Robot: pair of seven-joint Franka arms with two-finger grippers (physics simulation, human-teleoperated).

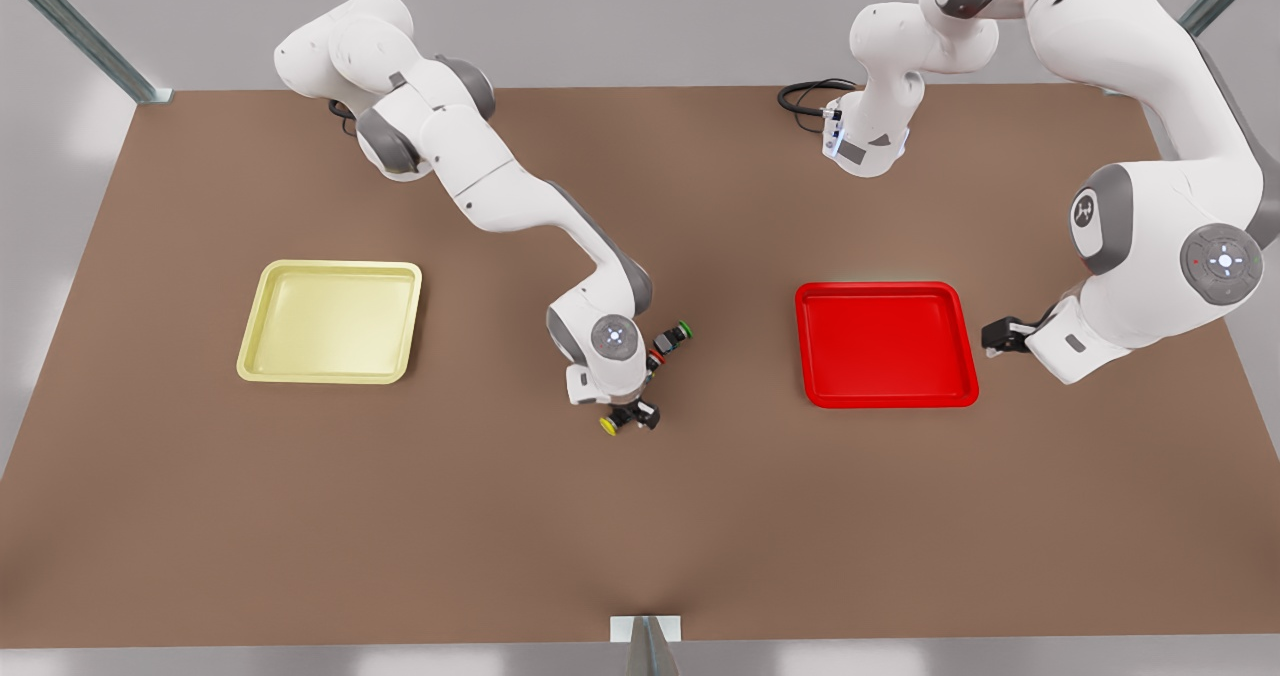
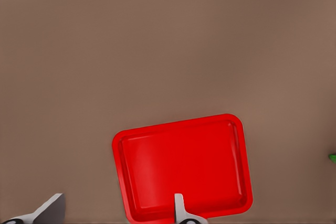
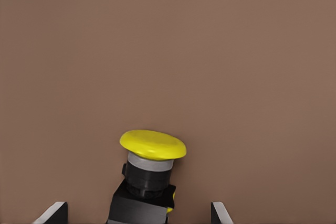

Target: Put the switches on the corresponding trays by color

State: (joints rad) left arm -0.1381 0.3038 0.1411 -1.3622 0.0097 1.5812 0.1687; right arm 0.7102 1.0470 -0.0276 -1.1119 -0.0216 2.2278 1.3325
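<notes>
the yellow switch point(image 3: 149, 179) lies on its side on the table point(image 1: 700, 516), between the spread, empty fingers of the right gripper point(image 1: 630, 414), with the red switch point(image 1: 655, 359) and green switch point(image 1: 673, 337) just behind. the dark body should be centred between the fingertips and clamped below the cap before any lift. the yellow tray point(image 1: 331, 321) is well apart, toward the front view's left. beside the red tray point(image 1: 885, 343) the left gripper point(image 1: 1000, 336) waits, parted and empty.
</notes>
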